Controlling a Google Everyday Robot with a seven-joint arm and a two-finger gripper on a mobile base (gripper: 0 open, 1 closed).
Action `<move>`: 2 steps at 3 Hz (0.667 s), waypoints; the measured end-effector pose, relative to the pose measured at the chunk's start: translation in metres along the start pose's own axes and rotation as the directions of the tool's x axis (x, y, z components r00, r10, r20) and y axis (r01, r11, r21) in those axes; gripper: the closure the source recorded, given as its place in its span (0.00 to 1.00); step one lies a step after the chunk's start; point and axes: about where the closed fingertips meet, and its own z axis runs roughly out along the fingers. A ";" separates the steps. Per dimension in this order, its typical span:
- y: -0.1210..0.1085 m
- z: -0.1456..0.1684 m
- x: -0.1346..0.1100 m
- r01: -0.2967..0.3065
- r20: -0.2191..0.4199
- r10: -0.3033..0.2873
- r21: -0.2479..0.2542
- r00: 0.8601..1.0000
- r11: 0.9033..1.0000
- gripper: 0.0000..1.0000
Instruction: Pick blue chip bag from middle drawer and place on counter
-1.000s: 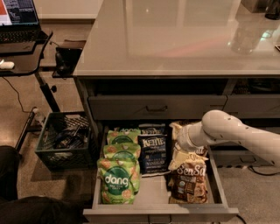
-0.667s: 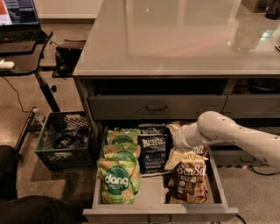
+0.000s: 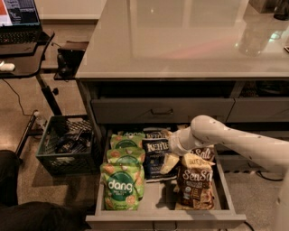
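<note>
Arm bent, gripper down at blue chip bag in middle drawer, jaws unclear.

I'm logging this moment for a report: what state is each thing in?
middle drawer: pulled open.
upper drawer: shut.
blue chip bag: lying in the middle drawer.
gripper: down in the drawer, at the blue chip bag's right edge.
counter: no chip bag on it yet.
laptop: open, screen lit.

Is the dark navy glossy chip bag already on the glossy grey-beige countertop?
No: the dark navy glossy chip bag lies in the open shallow grey metal drawer, with the gripper at its right edge.
</note>
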 end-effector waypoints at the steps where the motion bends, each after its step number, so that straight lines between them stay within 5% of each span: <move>1: -0.006 0.027 -0.001 0.016 -0.005 -0.016 -0.032 1.000 0.999 0.00; 2: -0.014 0.043 0.001 0.035 -0.012 -0.036 -0.036 0.999 0.999 0.00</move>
